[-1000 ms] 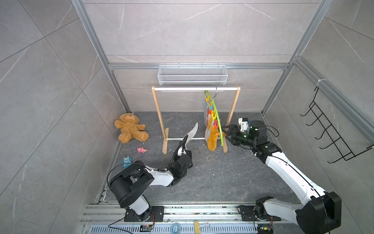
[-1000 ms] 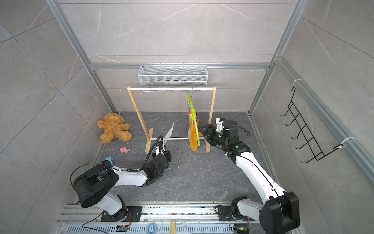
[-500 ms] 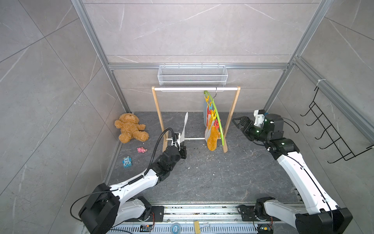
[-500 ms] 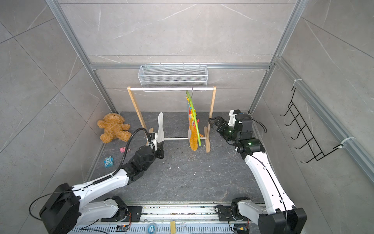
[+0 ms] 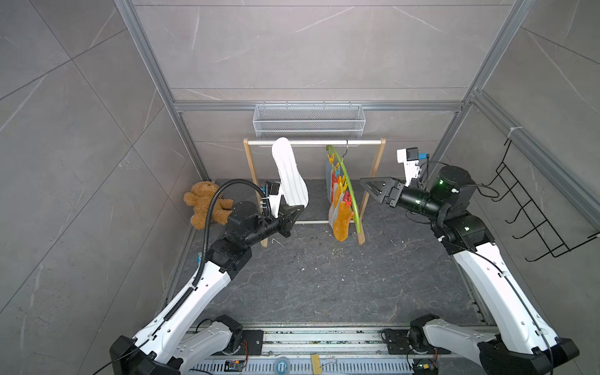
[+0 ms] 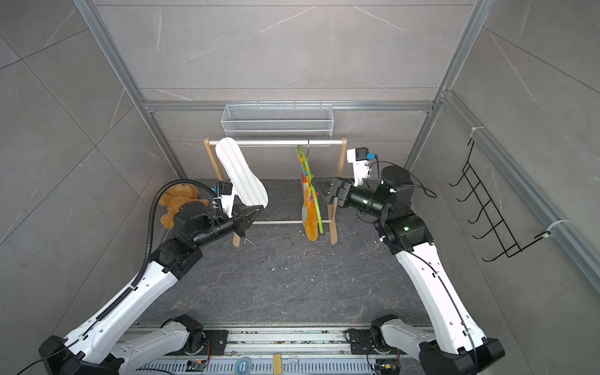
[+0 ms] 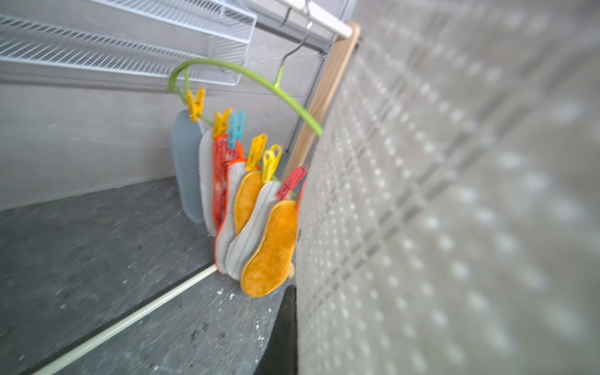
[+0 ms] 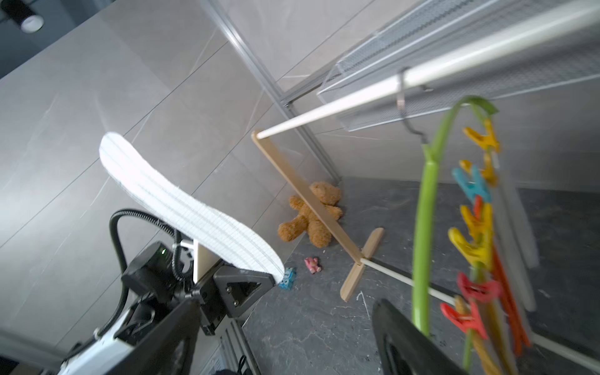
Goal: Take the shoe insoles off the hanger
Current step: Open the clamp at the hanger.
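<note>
**One off, the rest clipped**

In both top views, left of centre, the left gripper (image 5: 293, 211) is clamped shut on a white, grey-striped flat insole (image 5: 290, 175) standing upright. At centre, the thin lime-green curved plastic hanger (image 5: 350, 191) carries the other clipped insoles (image 5: 341, 224).

In the left wrist view, the held insole (image 7: 454, 194) fills the right half.

In the right wrist view, the right gripper (image 8: 285, 305) gapes wide at the bottom, empty.

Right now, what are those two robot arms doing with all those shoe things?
The left gripper is shut on a white striped insole and holds it up, away from the green hanger. The other insoles hang clipped to that hanger, which hooks over the white rail. The right gripper is open beside the hanger, holding nothing.
</note>
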### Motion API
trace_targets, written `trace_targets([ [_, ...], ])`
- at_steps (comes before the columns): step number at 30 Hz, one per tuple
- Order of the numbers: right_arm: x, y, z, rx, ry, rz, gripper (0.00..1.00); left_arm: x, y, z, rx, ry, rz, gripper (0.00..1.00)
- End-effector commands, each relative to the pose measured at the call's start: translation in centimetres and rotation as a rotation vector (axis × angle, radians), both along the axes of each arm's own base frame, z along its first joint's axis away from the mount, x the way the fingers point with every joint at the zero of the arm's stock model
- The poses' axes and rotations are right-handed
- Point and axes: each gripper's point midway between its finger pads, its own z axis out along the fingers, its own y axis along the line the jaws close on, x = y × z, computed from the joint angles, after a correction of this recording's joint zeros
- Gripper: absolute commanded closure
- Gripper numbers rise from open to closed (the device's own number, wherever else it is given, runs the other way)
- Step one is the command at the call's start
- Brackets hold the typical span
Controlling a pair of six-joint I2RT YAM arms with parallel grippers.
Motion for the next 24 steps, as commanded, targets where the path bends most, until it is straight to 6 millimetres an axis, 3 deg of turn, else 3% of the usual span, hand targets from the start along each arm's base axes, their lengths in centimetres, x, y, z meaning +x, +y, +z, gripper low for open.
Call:
trace_targets([
  [1,-1.9,2.4,1.5,-0.005,-0.097,0.15,0.19,-2.7,-1.4,2.3,-0.041,0.02,-0.199,1.0],
  [9,-4.2,6.6,1.7,-0.028,-0.144,0.33,0.31,-4.7,-1.9,5.3,-0.102,0.023,-0.358,1.0],
  [24,-4.2,9.3,0.5,-0.071,-0.122,0.405,0.55,-6.0,-2.3,6.1,-0.132,0.064,-0.469,1.0],
])
